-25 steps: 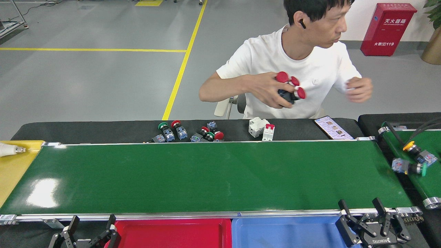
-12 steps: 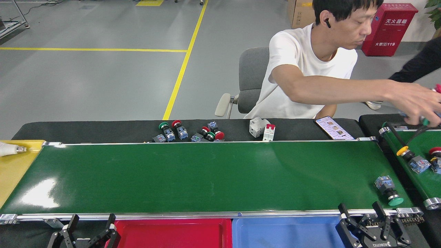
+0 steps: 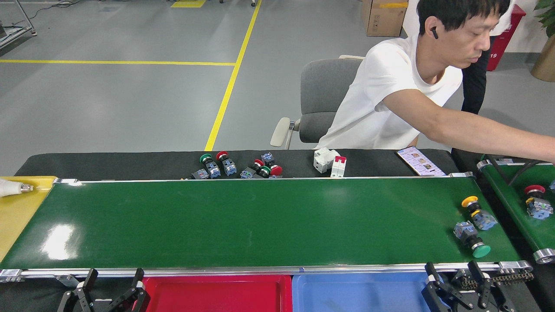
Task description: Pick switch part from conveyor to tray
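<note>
Two switch parts lie at the right end of the conveyor [image 3: 260,221]: a green-capped one [image 3: 471,239] near the front rail and a yellow-capped one [image 3: 478,212] just behind it. Below the front rail sit a red tray [image 3: 217,294] and a blue tray [image 3: 360,294]. My right gripper [image 3: 452,279] is open at the bottom right, just in front of the green-capped part and holding nothing. My left gripper [image 3: 113,284] is open at the bottom left, beside the red tray, far from both parts.
A narrower green belt [image 3: 527,221] at the right carries a red-capped switch [image 3: 536,201]; a person's arm [image 3: 477,132] reaches over it. Behind the conveyor lie a pile of switches [image 3: 238,167], white breakers [image 3: 329,161] and a phone [image 3: 419,160]. A yellow tray [image 3: 17,208] sits at the left.
The green-capped part has ridden left along the conveyor. The yellow-capped part has come off the narrow belt onto it. The person's arm reaches farther right. My right gripper sits slightly lower.
</note>
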### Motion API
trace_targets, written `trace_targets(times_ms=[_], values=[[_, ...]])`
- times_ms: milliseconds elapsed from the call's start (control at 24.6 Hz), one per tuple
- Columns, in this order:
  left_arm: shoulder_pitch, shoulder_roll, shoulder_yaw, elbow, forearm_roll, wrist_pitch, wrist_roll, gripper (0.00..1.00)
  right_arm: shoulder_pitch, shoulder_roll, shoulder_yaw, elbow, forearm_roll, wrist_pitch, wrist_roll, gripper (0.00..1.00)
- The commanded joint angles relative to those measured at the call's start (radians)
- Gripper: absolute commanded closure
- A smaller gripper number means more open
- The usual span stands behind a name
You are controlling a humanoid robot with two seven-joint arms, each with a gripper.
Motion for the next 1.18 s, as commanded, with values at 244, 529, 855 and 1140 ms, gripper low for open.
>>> trace_targets(times_ms=[244, 529, 855, 1140], values=[[0.016, 0.003, -0.029, -0.013, -0.001, 0.001, 0.012, 0.0, -0.117, -0.068, -0.018, 0.079, -0.007, 0.013, 0.055, 0.03], [0.022, 0.009, -0.04, -0.012, -0.046, -0.001, 0.015, 0.0, -0.229, -0.074, 0.037, 0.218, 0.004, 0.013, 0.09, 0.12], [0.025, 0.003, -0.042, -0.012, -0.038, -0.007, 0.049, 0.0, -0.264, -0.068, 0.097, 0.253, -0.007, 0.001, 0.129, 0.86], [0.025, -0.02, -0.012, -0.012, -0.015, -0.088, 0.044, 0.0, -0.261, -0.069, 0.099, 0.212, -0.065, -0.156, 0.176, 0.97]])
